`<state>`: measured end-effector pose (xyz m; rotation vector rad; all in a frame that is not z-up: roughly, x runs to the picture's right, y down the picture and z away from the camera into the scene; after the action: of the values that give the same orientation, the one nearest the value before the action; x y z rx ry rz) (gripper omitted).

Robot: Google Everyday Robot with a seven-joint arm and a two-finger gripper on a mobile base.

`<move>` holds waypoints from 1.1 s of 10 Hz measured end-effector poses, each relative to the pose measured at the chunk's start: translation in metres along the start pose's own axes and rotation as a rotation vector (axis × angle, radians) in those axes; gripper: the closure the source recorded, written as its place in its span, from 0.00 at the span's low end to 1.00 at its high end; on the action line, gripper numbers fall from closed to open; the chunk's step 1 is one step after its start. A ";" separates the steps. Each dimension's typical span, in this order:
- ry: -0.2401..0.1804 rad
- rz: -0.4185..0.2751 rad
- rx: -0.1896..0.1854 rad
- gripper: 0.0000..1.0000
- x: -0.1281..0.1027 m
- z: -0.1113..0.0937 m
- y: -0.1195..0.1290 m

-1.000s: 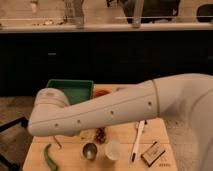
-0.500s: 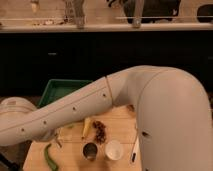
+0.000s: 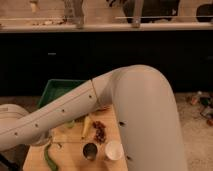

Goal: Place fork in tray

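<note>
1. The gripper was at the lower left, mostly hidden under the far end of the white arm [image 3: 75, 107] that crossed the table [image 3: 35, 161] from the right. Its jaws stood spread wide. Only a little of it showed, so what it held, if anything, could not be told.
2. One green chili pepper [image 3: 49, 158] lay at the left of the table, just below the arm.
3. One tray [image 3: 56, 90] sat at the back left. The arm covered its near part, and the bare part that showed held nothing.
4. The fork could not be picked out for certain. A faint thin mark beside the chili's upper end may have been it, but this could not be told. No fork showed in the visible part of the tray, so I judged the task as not yet done: both the pick and the placing seemed left to do.
5. One yellow item [image 3: 86, 127] lay near the middle, just beside one reddish-brown heap [image 3: 99, 132].
6. One metal cup [image 3: 90, 150] stood at the front, with one white cup [image 3: 114, 150] just to its right, the two apart.
</note>
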<state>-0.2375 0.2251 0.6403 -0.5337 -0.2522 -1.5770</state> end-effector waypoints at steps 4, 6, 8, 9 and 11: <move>0.000 0.002 -0.001 0.20 0.001 0.000 0.001; 0.000 0.002 0.002 0.20 0.000 0.001 0.001; 0.008 -0.016 0.016 0.20 0.002 0.011 -0.006; 0.011 -0.032 0.022 0.20 0.003 0.019 -0.011; 0.018 -0.053 0.028 0.20 0.011 0.021 -0.016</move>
<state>-0.2493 0.2267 0.6661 -0.4951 -0.2765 -1.6271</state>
